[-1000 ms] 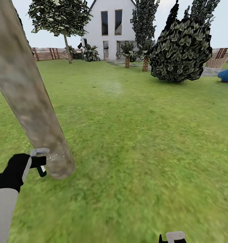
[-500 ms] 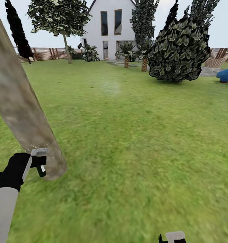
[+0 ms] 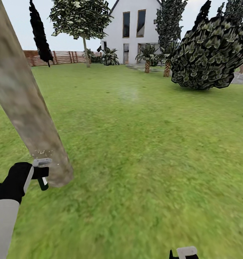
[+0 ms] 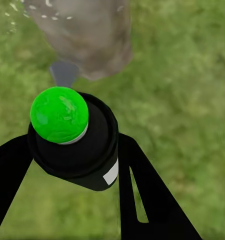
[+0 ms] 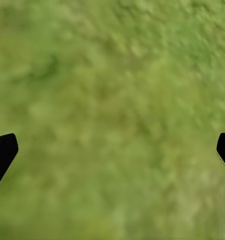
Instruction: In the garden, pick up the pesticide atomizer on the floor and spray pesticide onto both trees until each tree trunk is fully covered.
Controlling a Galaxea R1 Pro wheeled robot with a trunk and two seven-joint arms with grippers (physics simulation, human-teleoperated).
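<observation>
A thick mottled beige-grey tree trunk [image 3: 24, 104] leans across the left of the head view and meets the grass just beyond my left gripper [image 3: 42, 172]. That gripper is shut on the pesticide atomizer [image 3: 43, 182], a small black bottle. In the left wrist view the atomizer [image 4: 60, 115] shows a green top and a white label, held between the black fingers [image 4: 142, 195]. It points at the trunk's base [image 4: 92, 35]. White pesticide speckles [image 3: 45, 153] dot the bark there. A second tree [image 3: 86, 54] stands by the far fence. My right gripper [image 5: 112, 150] hangs open over the grass.
Green lawn stretches ahead to a white house [image 3: 135, 32] and a brown slatted fence [image 3: 63, 57]. A big dark round bush [image 3: 209, 54] sits at the right, a thin near-black tree [image 3: 40, 36] at the left, and small palms [image 3: 147, 57] by the house.
The whole view has swung a little to the left, so the camera moved. My left gripper still holds the atomizer at the trunk's base, and speckles now show slightly higher on the bark.
</observation>
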